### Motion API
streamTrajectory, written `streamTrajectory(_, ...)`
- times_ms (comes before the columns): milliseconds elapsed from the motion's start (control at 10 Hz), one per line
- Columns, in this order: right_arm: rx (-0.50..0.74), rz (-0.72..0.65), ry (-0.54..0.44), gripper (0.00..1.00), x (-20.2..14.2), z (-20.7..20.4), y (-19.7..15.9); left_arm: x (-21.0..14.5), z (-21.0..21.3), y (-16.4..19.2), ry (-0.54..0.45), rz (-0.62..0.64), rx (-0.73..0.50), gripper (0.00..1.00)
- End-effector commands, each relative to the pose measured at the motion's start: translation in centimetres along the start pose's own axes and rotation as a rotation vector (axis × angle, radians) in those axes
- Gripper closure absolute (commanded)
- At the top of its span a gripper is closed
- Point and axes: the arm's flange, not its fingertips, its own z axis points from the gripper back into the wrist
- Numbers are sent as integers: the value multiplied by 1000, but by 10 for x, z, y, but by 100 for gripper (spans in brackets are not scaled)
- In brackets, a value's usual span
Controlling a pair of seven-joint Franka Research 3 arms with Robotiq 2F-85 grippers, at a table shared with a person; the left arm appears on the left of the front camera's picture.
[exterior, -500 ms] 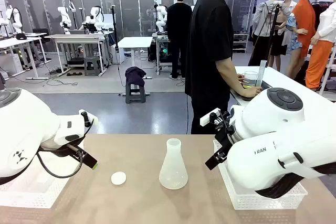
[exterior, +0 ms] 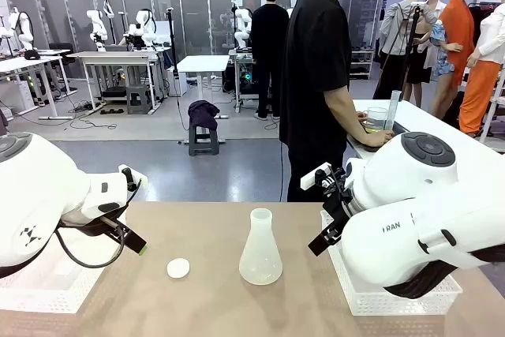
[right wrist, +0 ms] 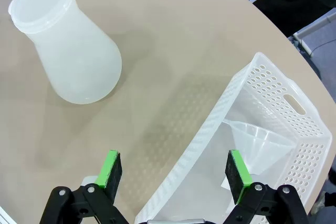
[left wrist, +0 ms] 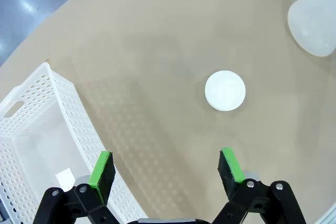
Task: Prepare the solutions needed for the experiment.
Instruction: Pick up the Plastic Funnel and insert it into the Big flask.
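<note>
Solutions [exterior: 373,127]: yellow-green liquid in far clear beaker [exterior: 377,114], likely light, sloshy, slick; grip it mid-wall, keep upright. Your left gripper [left wrist: 166,157] and right gripper [right wrist: 173,157] jaws apart, empty.

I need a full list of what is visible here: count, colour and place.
Frosted plastic conical flask: one, whitish, table centre.
Small round disc: one, white, left of flask.
Perforated plastic left basket: one, white, left edge.
Perforated plastic right basket: one, white, right edge.
Clear plastic funnel: one, in right basket.
Clear beaker of pale yellowish liquid: one, by person's hand.
People: two, black shirts, far side and farther back.
Left jaws: black, green pads, open.
Right jaws: same, open.
</note>
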Motion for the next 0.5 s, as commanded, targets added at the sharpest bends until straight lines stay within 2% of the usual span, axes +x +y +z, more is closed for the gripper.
streamTrajectory(0, 1, -3, 0, 0, 0, 0, 0, 0, 0, 0, 0, 0, 0, 0)
streamTrajectory(400, 1, -3, 0, 0, 0, 0, 0, 0, 0, 0, 0, 0, 0, 0)
